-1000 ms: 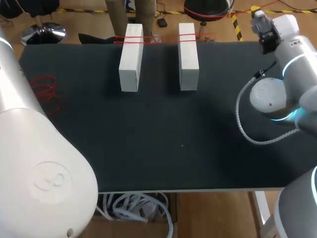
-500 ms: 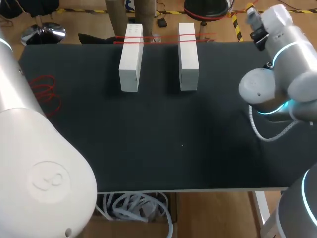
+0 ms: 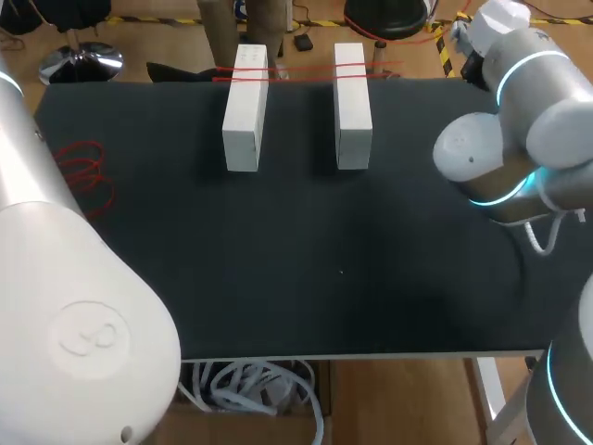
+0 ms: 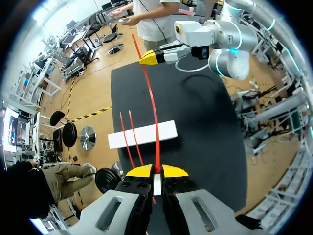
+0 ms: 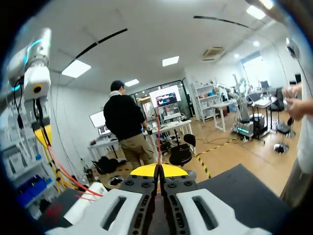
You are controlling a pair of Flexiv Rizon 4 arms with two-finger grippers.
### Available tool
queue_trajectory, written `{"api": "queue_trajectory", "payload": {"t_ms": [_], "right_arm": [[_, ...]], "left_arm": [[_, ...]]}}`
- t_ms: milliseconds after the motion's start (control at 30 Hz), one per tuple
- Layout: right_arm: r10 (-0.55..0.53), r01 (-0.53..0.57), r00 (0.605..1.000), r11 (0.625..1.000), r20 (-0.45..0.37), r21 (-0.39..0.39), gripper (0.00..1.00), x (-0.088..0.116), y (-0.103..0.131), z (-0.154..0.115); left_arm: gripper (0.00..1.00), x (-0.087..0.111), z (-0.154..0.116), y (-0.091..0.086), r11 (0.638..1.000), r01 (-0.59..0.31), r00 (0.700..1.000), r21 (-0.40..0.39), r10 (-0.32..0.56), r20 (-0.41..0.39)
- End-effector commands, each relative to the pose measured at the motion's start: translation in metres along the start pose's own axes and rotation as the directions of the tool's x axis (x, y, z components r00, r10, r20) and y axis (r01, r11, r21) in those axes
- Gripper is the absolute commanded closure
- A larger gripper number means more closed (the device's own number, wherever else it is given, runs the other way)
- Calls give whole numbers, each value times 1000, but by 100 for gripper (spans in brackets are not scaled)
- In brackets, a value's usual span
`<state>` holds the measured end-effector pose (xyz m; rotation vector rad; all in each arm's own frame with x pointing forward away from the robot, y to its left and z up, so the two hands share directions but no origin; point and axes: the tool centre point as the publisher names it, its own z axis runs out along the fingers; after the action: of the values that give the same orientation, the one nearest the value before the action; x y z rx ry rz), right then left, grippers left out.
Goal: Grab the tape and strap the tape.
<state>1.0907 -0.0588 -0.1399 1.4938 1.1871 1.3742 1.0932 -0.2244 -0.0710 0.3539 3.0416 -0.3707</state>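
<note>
Head view: the tape (image 3: pixel 306 71) lies left to right across the far ends of two white blocks (image 3: pixel 246 120), upper middle of the frame, on the dark worktop (image 3: pixel 324 278). The right arm (image 3: pixel 519 111) is bent at upper right.

Left wrist view: the left end effector (image 4: pixel 155 172) pinches the tape (image 4: pixel 151 107). The strand stretches straight ahead over one block (image 4: pixel 142 134) to the right end effector (image 4: pixel 147 58), which pinches its other end.

Right wrist view: the right end effector (image 5: pixel 158 171) is pressed together on the thin strand (image 5: pixel 158 142), which leads straight ahead. With both ends held, strapping likely needs both arms together.

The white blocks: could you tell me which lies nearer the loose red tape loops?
The left block; the right block stands farther from the red loops.
</note>
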Motion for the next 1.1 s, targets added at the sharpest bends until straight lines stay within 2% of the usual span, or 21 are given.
{"api": "queue_trajectory", "payload": {"t_ms": [33, 200, 233, 267, 400, 500, 667, 733, 833, 867, 1000, 1033, 1067, 1100], "right_arm": [[-29, 15, 959, 999, 281, 51, 100, 4, 7, -2], [-29, 15, 959, 999, 281, 51, 100, 4, 7, -2], [-87, 71, 961, 995, 264, 68, 100, 2, 8, 0], [-108, 92, 946, 994, 306, 64, 100, 2, 10, 1], [-232, 205, 912, 972, 338, 113, 100, 1, 13, 2], [-370, 337, 872, 929, 322, 154, 100, 2, 15, 1], [-586, 560, 756, 810, 291, 174, 100, 9, 19, 1], [-668, 649, 684, 741, 292, 173, 100, 11, 21, 1], [-777, 771, 562, 616, 282, 161, 100, 16, 23, 2], [-815, 812, 513, 562, 270, 157, 100, 19, 24, 2], [-882, 887, 393, 438, 259, 145, 100, 23, 26, 3], [-906, 914, 342, 382, 248, 134, 100, 26, 25, 3], [-912, 921, 328, 367, 247, 132, 100, 26, 25, 2], [-934, 948, 259, 294, 247, 119, 100, 28, 25, 2]], "left_arm": [[100, 0, -1, -1, 1000, 1, 1000, -5, -1, -2], [100, 0, -1, -1, 1000, 1, 1000, -5, -1, -2], [100, 0, -1, -1, 1000, 1, 1000, -5, -1, -2], [100, 0, -1, -1, 1000, 1, 1000, -5, -1, -2], [100, 0, -1, -1, 1000, 1, 1000, -5, -1, -2], [100, 0, -1, -1, 1000, 1, 1000, -5, -1, -2], [100, 0, -1, -1, 1000, 1, 1000, -5, -1, -2], [100, 0, -1, -1, 1000, 1, 1000, -5, -1, -2], [100, 0, -1, -1, 1000, 1, 1000, -5, -1, -2], [100, 0, -1, -1, 1000, 1, 1000, -5, -1, -2], [100, 0, -1, -1, 1000, 1, 1000, -5, -1, -2], [100, 0, -1, -1, 1000, 1, 1000, -5, -1, -2], [100, 0, -1, -1, 1000, 1, 1000, -5, -1, -2], [100, 0, -1, -1, 1000, 1, 1000, -5, -1, -2]]}}
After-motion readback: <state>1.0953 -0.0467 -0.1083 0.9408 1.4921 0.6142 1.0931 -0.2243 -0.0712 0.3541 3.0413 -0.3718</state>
